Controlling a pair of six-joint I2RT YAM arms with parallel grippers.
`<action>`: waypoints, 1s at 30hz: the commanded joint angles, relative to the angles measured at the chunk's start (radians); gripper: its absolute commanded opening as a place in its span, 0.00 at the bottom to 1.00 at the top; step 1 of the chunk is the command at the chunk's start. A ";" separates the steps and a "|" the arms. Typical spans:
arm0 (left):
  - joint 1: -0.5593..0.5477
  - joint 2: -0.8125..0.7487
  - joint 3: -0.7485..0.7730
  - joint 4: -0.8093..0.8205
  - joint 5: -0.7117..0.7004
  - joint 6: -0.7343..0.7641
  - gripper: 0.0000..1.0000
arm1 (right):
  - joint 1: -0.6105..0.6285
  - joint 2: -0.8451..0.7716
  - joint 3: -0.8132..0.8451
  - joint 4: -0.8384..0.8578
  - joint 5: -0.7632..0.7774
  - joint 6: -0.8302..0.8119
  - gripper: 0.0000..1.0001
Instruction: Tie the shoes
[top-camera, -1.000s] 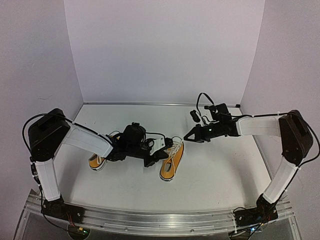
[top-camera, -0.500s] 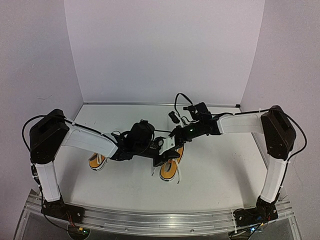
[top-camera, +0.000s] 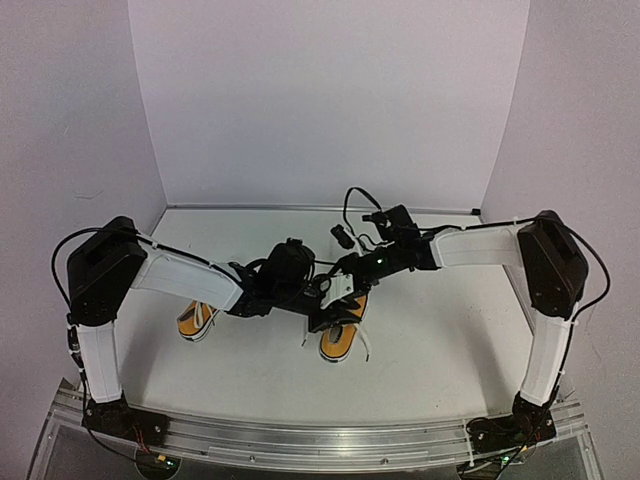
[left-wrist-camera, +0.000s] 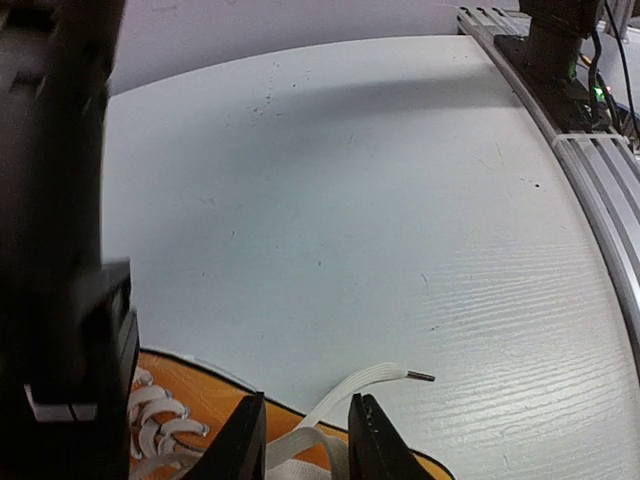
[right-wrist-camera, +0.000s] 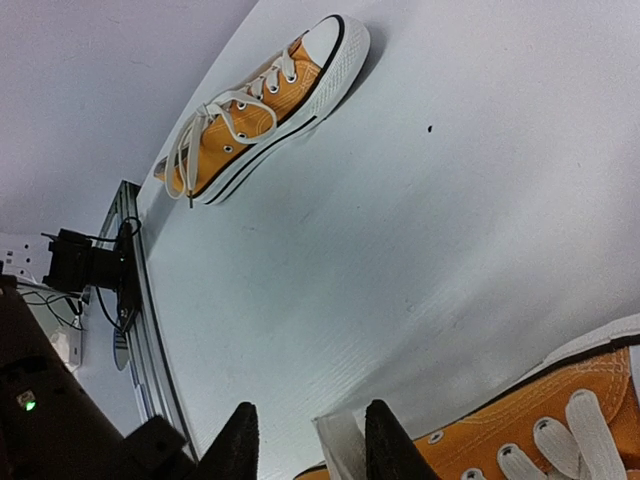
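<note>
Two orange-yellow shoes lie on the white table. One shoe (top-camera: 338, 343) lies at the centre, the other shoe (top-camera: 195, 321) at the left, partly hidden by my left arm. My left gripper (top-camera: 325, 318) is low over the centre shoe (left-wrist-camera: 195, 395), open, with a white lace (left-wrist-camera: 370, 385) lying between its fingers; the aglet points right. My right gripper (top-camera: 347, 275) is at that shoe's far end (right-wrist-camera: 545, 410), open, with a flat white lace end (right-wrist-camera: 340, 440) between its fingers. The other shoe (right-wrist-camera: 255, 115) shows far off in the right wrist view, its laces tied in a bow.
An aluminium rail (top-camera: 320, 440) runs along the near table edge and shows in the left wrist view (left-wrist-camera: 600, 150). White walls close the back and both sides. The right arm's base (left-wrist-camera: 550, 40) and the left arm's base (right-wrist-camera: 85, 265) stand on the rail.
My right gripper has swung left from the open table to the centre shoe's far end. My left gripper has shifted right over that shoe. Lace ends now trail beside the shoe.
</note>
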 joint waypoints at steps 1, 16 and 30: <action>0.070 -0.132 -0.039 -0.036 0.056 -0.065 0.33 | -0.068 -0.168 -0.046 0.012 -0.008 0.011 0.53; 0.216 -0.175 -0.112 0.096 0.143 -0.276 0.53 | -0.113 -0.465 -0.313 -0.028 0.081 0.059 0.82; 0.232 0.020 0.050 0.100 0.101 -0.366 0.53 | 0.178 -0.462 -0.429 0.142 0.324 0.267 0.65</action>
